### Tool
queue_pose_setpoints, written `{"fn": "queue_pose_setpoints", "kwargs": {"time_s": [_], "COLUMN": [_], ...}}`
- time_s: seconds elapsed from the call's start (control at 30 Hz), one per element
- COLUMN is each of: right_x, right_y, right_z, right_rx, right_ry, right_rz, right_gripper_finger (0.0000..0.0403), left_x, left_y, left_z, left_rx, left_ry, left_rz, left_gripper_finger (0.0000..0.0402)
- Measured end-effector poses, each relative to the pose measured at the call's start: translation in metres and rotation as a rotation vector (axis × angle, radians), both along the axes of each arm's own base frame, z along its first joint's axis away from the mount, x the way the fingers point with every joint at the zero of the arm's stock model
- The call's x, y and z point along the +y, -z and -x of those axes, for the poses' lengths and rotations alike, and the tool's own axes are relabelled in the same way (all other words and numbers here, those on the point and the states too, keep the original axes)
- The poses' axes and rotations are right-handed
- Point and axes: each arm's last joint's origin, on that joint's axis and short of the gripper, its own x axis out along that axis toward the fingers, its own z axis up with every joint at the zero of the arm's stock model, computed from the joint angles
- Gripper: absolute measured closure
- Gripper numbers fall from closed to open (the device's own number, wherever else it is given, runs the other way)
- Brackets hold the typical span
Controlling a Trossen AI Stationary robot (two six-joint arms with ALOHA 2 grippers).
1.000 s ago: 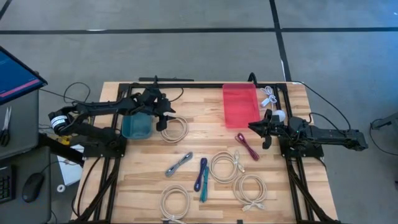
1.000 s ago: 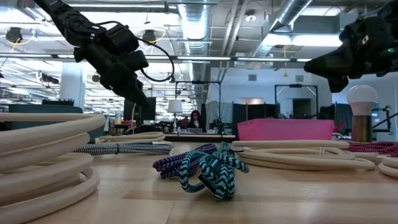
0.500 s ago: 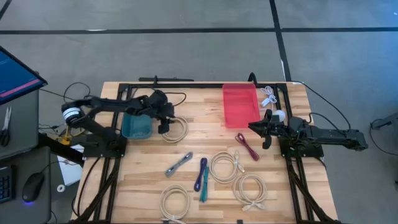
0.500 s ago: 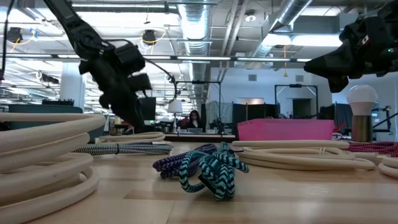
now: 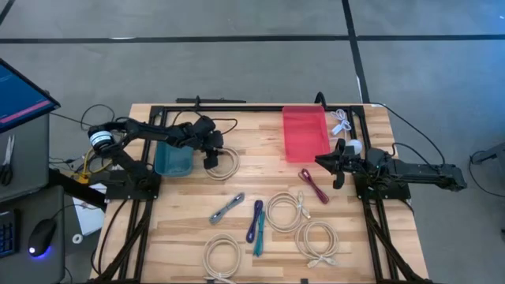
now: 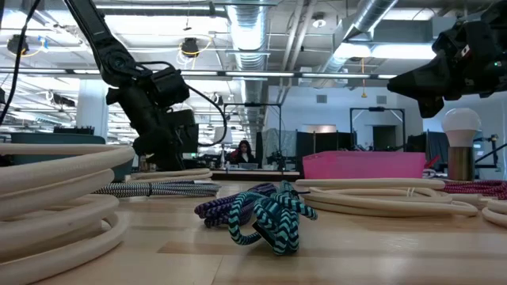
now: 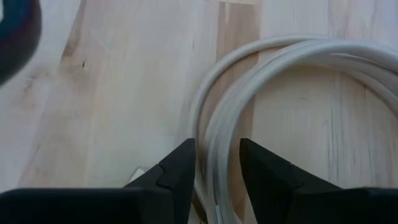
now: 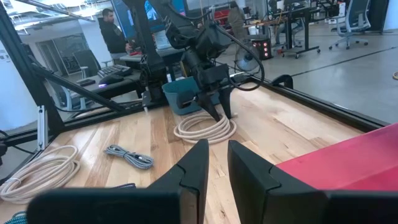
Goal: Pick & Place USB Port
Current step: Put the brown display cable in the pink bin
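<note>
A white coiled cable [image 5: 223, 164] lies flat on the wood table beside a teal bin [image 5: 173, 160]. My left gripper [image 5: 211, 158] points down at the coil's side nearest the bin. It is open, and in the left wrist view two of the coil's strands [image 7: 219, 134] run between its fingertips [image 7: 217, 163]. The low view shows the left gripper [image 6: 169, 149] down at the coil. My right gripper [image 5: 334, 164] hovers by the table's right edge, its fingers a narrow gap apart [image 8: 217, 163], holding nothing. A red tray [image 5: 305, 132] sits at the far edge. My left gripper comes from above, pointing down, with one finger [image 7: 180, 163] on either side of two strands [image 7: 214, 146] of the white coil, across their run. Whether the fingers touch the strands, I cannot tell. The coil lies flat on the table.
More cables lie toward the near edge: a grey braided one [image 5: 226, 207], a purple one [image 5: 254, 221], a teal one [image 5: 259, 238], a maroon one [image 5: 313, 185] and three white coils [image 5: 286, 211] [image 5: 318, 241] [image 5: 222, 256]. People sit in the room beyond [image 6: 242, 152].
My left gripper has come down onto the white coil, tipping to point downward. The coil and my right arm have kept still.
</note>
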Motion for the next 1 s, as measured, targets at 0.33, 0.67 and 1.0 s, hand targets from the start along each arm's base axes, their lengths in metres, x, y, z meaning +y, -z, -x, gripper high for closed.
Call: {"fn": "queue_pose_setpoints", "kwargs": {"time_s": [0.33, 0.67, 1.0], "right_x": [0.000, 0.000, 0.000], "right_y": [0.000, -0.003, -0.013], "right_z": [0.000, 0.001, 0.002], "right_rx": [0.000, 0.005, -0.013], "right_ry": [0.000, -0.002, -0.004], "right_rz": [0.000, 0.000, 0.065], "right_gripper_finger": [0.0349, 0.0349, 0.0349], "left_x": [0.000, -0.003, -0.024], "left_y": [0.000, -0.036, -0.125], "left_z": [0.000, 0.004, 0.033], "left_rx": [-0.006, -0.142, -0.546], "left_ry": [-0.007, -0.021, 0.023], "left_rz": [0.001, -0.066, -0.171], "left_gripper_finger": [0.0384, 0.0385, 0.0385]}}
